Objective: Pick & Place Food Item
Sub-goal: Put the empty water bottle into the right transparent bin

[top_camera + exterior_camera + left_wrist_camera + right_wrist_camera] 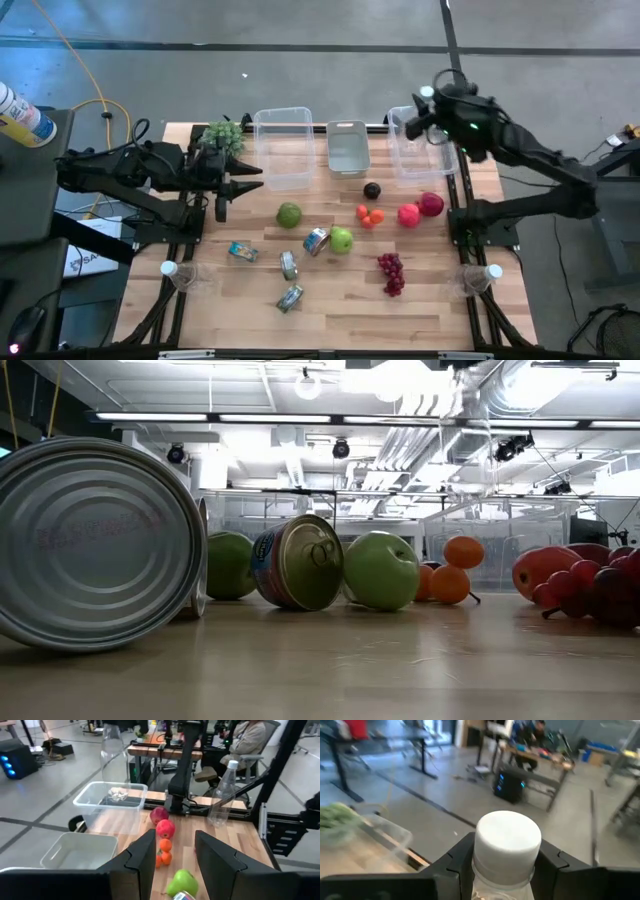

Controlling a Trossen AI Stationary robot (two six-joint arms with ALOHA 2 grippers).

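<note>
Right gripper [507, 870]: clamped on the neck of a clear bottle [507, 837] with a white cap, one dark finger pressed to each side. Seen from above, hanging at the far right of the table [330, 310], over the right clear bin [420, 162].

Left gripper [174, 837]: partly open and holding nothing. Hovering over the table's left edge (pointing across the board toward the fruit), just beside the leafy green plant at the far left corner.

Along the far edge: a second clear bin [283, 150] and a small grey bin [347, 148] between the two clear ones.

All food out on the wood, none of it in a gripper. Nearest the right bin: a dark plum [372, 190], two red apples [420, 209] touching, and a cluster of oranges [370, 214] just beside them. Toward the middle: two green apples [289, 214], well apart, one touching a tipped can [316, 241]. Nearer the front: red grapes [390, 272] and three more cans [288, 266] on their sides.

Beyond the table, in the left wrist view: a seated person [247, 737] at a desk.
</note>
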